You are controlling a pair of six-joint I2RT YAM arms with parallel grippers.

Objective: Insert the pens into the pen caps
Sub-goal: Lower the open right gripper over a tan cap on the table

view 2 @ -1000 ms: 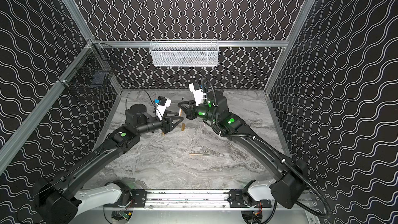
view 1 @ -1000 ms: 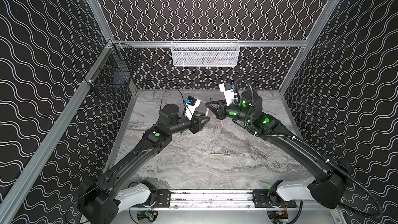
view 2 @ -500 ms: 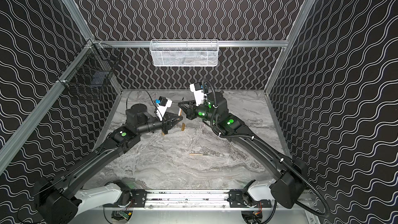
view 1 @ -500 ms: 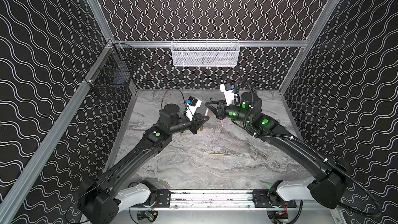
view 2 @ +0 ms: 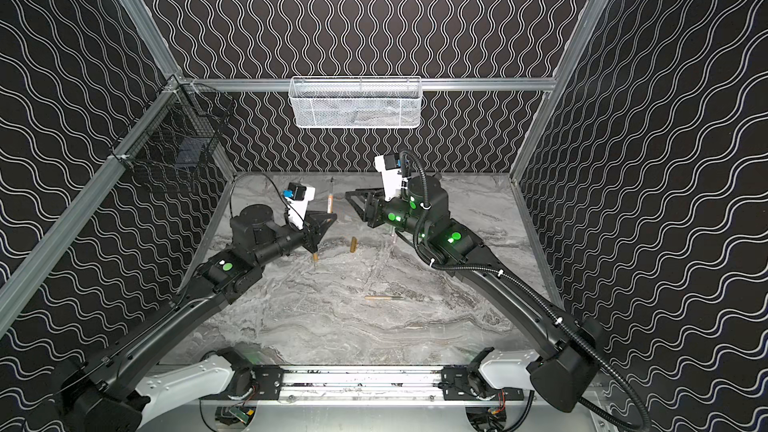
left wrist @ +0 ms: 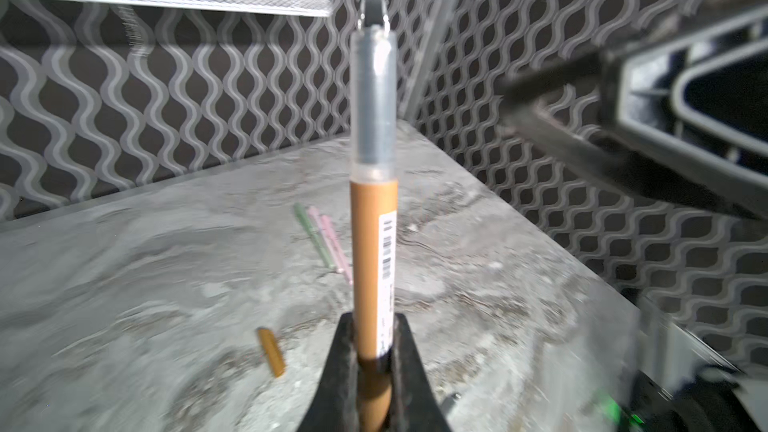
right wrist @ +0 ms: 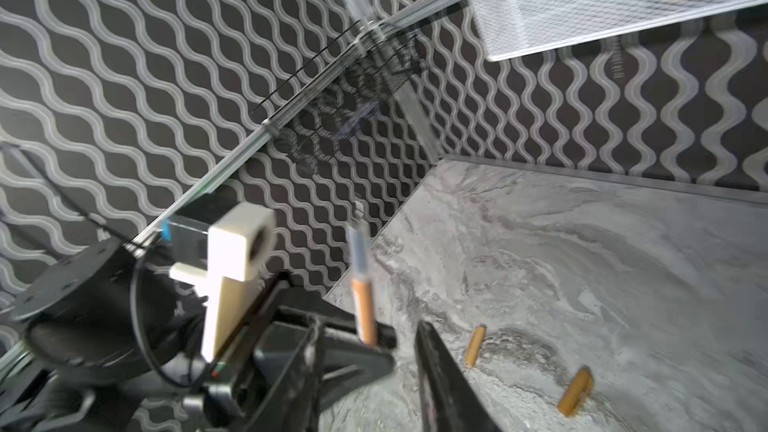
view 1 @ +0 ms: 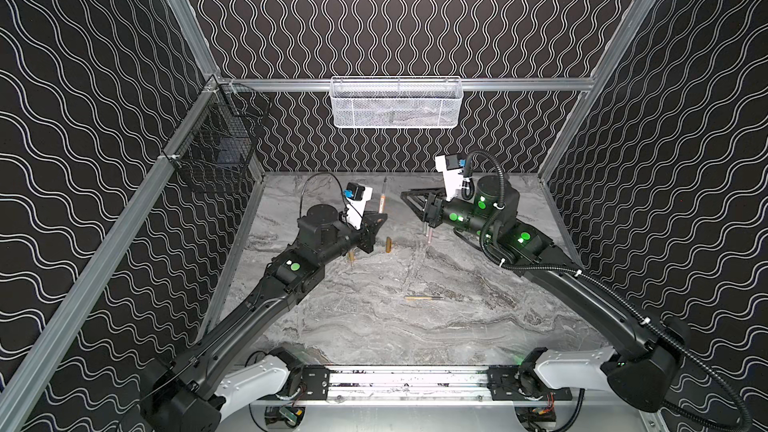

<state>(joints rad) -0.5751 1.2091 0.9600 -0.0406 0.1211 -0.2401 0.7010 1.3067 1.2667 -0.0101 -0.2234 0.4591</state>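
Left gripper [left wrist: 372, 328] clamped on tan pen [left wrist: 372, 243], upright w/ barcode label, digits unreadable; right gripper [view 1: 406, 195] part-open, empty, nr it; tan cap [view 1: 389, 244] on grey marble tabletop [view 1: 374, 326]; black wavy walls.

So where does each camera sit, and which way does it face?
Top views: high in front, looking down on the table; left arm and right arm show almost whole.
Left wrist: on its arm, looking along the left gripper, shut on the tan pen.
Right wrist: on its arm, facing the left arm; both right gripper fingers show.
Shared: both wrist views show that pen.
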